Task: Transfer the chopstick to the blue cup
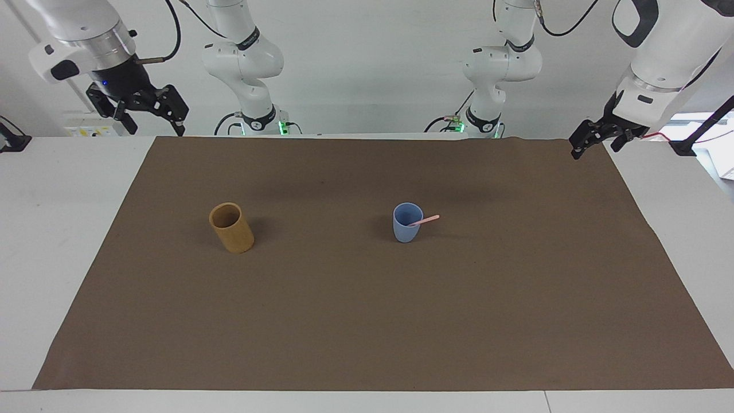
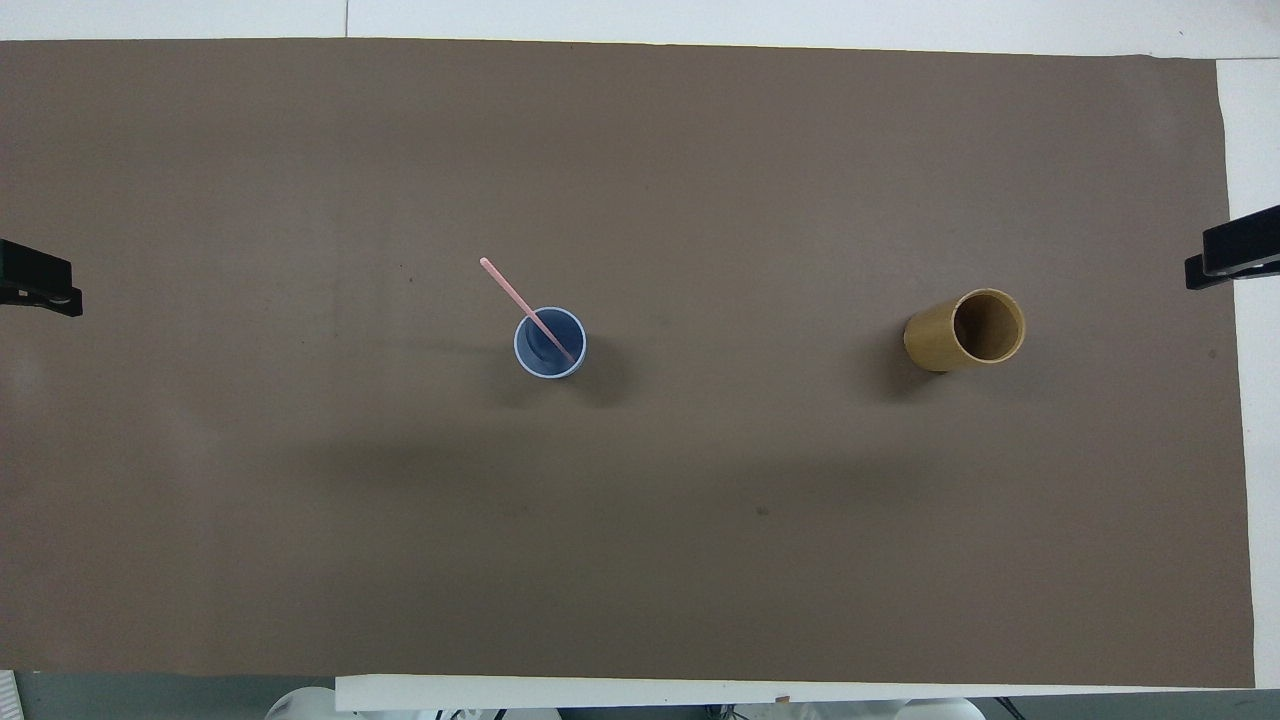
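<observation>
The pale pink chopstick (image 1: 426,219) (image 2: 508,288) stands in the light-blue cup (image 1: 406,230) (image 2: 556,364), leaning over its rim toward the left arm's end of the table. The cup stands upright near the middle of the brown mat. My right gripper (image 1: 155,123) (image 2: 1240,258) is open and empty, raised over the mat's edge at the right arm's end. My left gripper (image 1: 593,148) (image 2: 40,282) is open and empty, and waits raised over the mat's edge at the left arm's end.
A tan bamboo cylinder cup (image 1: 232,229) (image 2: 940,340) stands upright and empty toward the right arm's end. The brown mat (image 1: 367,321) covers most of the white table.
</observation>
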